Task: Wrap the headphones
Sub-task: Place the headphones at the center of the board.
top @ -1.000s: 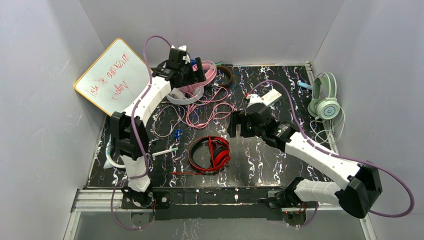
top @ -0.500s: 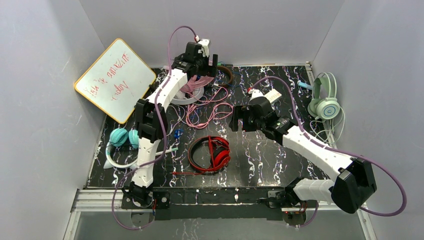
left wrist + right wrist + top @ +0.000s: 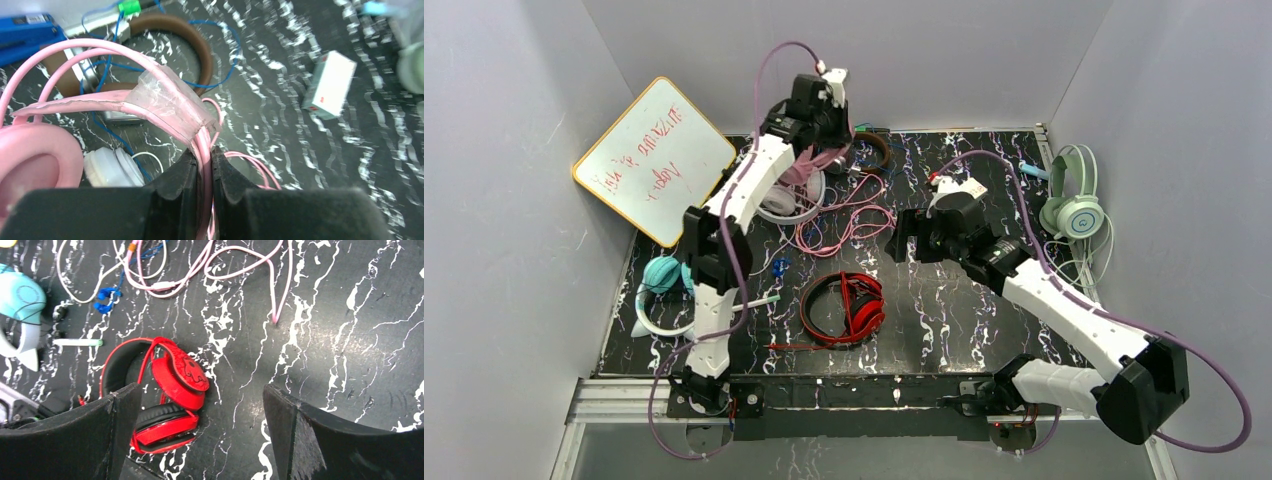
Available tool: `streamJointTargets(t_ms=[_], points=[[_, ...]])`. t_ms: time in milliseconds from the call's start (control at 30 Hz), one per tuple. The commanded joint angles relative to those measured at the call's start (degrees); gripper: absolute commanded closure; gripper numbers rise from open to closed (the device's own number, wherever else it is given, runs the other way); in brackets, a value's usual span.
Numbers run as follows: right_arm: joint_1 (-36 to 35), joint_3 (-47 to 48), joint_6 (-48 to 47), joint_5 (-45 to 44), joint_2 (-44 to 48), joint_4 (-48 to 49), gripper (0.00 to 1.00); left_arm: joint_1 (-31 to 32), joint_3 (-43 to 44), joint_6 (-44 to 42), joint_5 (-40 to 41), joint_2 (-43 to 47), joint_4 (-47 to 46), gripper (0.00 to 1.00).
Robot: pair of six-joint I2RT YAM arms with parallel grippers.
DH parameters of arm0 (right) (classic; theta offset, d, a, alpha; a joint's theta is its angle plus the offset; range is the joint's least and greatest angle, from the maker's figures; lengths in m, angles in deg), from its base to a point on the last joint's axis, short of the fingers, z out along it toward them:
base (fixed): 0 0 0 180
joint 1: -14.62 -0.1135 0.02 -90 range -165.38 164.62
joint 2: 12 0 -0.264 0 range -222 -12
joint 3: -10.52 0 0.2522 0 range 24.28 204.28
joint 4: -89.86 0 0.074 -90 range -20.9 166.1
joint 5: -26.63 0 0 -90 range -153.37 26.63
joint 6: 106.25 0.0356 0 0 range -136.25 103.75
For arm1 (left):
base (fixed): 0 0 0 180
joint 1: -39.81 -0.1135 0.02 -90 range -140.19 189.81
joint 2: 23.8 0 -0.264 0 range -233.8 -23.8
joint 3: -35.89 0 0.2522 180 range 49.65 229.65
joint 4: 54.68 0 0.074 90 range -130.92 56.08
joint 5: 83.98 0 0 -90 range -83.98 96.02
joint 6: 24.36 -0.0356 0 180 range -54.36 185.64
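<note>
My left gripper (image 3: 204,156) is shut on the taped headband of the pink headphones (image 3: 95,102) at the back of the table. From above, the left gripper (image 3: 832,148) sits over the pink headphones (image 3: 802,170), and loose pink cord (image 3: 844,215) loops on the mat. Red headphones (image 3: 849,305) lie folded at the centre front. My right gripper (image 3: 200,390) hangs open above the mat, with the red headphones (image 3: 172,385) beside its left finger. The right gripper (image 3: 902,246) holds nothing.
Brown headphones (image 3: 172,30) and white ones (image 3: 107,167) lie by the pink set. A small white box with a red label (image 3: 327,85) lies to the right. Teal headphones (image 3: 664,275) are at the left, mint ones (image 3: 1074,205) at the right edge, and a whiteboard (image 3: 654,160) leans back left.
The left arm has reached farther back over the pink headphones and its jaws have shut on the pink headband. The right arm has drifted slightly, still open.
</note>
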Motion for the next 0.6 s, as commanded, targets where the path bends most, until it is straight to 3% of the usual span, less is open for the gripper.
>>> streamJointTargets(t_ms=[0,200,400,567], points=[[0.1,1.3,1.5,2.5,3.2,-0.3,0.02,0.0,0.0,1.3,-1.3,22.1,-2.7,1.0],[0.2,0.3,3.8,4.0,5.4,-0.5,0.02,0.0,-10.7,15.2,-9.0,37.2,-10.0,1.0],[0.2,-3.4,4.5,11.8,11.2,8.2,0.02,0.8,-34.0,39.6,-16.6,49.4,-34.2,1.0],[0.2,-4.2,4.1,14.5,13.1,10.5,0.02,4.6,-43.5,41.2,-14.8,54.7,-36.1,1.0]])
